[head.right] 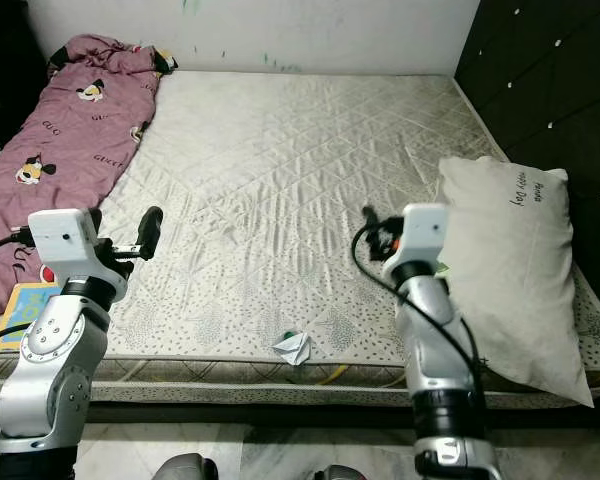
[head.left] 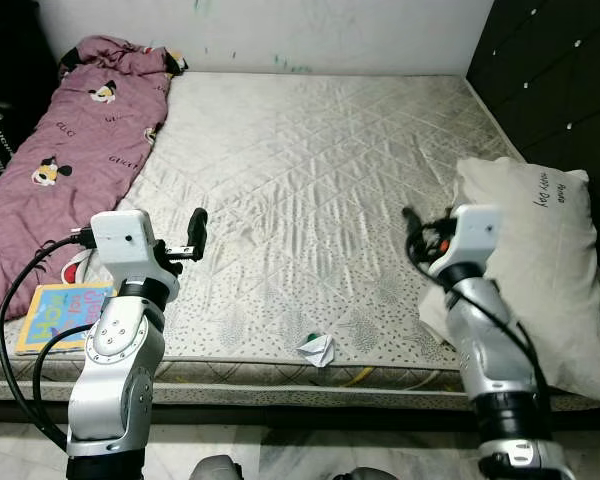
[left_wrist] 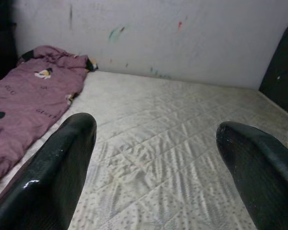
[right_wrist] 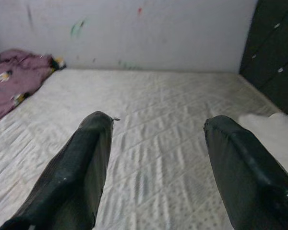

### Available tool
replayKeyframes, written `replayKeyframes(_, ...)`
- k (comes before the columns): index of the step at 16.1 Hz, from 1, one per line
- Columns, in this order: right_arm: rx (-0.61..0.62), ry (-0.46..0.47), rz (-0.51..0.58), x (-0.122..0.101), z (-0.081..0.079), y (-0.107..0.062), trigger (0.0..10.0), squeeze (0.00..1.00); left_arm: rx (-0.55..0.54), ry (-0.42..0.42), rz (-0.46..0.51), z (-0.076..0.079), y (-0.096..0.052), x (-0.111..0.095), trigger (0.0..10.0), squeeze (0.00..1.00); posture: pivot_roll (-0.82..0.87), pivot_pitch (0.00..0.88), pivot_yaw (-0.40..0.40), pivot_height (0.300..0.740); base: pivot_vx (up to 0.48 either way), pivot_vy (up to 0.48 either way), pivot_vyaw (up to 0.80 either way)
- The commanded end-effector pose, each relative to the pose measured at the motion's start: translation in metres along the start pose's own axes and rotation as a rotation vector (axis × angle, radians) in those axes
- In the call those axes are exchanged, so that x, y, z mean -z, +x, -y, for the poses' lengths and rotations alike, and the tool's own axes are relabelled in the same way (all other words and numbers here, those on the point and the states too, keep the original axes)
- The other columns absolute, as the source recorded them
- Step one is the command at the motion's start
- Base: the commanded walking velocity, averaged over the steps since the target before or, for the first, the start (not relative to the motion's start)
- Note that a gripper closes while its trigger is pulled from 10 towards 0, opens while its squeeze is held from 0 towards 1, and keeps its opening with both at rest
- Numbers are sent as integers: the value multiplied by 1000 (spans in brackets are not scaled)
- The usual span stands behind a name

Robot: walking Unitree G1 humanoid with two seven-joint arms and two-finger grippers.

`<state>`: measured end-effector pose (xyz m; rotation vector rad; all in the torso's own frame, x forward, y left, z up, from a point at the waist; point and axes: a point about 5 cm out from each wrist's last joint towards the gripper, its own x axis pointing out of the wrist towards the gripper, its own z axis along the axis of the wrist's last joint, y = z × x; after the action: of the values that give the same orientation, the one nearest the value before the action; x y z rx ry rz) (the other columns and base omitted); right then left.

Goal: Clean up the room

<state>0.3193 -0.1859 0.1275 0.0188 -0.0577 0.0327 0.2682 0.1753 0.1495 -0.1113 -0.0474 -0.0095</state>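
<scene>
Across the mattress (head.left: 310,180), tidying looks barely begun.
Blanket (head.left: 60,170) heaped on the left, pillow (head.left: 540,270) askew on the right, book (head.left: 60,315) and paper scrap (head.left: 317,349) at the near edge; left gripper (left_wrist: 158,158) and right gripper (right_wrist: 158,158) hover, jaws wide apart, holding nothing.

Mattress (head.left: 310,170): quilted cloth w/ satin sheen, diamond stitch. Blanket (head.left: 70,140): soft matt printed cloth, rumpled. Pillow (head.left: 540,270): matt off-white cloth. Scrap (head.left: 317,349): creased white paper. Fingers (left_wrist: 53,177): glossy black plastic. Wall (left_wrist: 182,33): matt paint, scuffed.
</scene>
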Motion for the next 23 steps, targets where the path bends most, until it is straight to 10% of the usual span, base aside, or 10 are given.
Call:
replayKeyframes(1, 20, 7, 9, -2, 4, 3, 10000, 0, -9, 22, 0, -4, 3, 1, 10000, 0, 69, 0, 4, 740, 0, 0, 0)
replayKeyframes(5, 33, 14, -1, 2, 8, 2, 10000, 0, -23, 30, 7, -7, 11, 5, 10000, 0, 73, 0, -9, 740, 0, 0, -408)
replayKeyframes(13, 41, 42, -38, 16, -3, -27, 10000, 0, -134, 117, -94, -41, -20, 33, 10000, 0, 44, 28, 28, 740, 0, 0, 0)
replayKeyframes(23, -5, 23, -94, 19, -6, -45, 10000, 0, -133, 105, -109, -35, -31, 38, 10000, 0, 39, 82, 5, 740, 0, 0, 0)
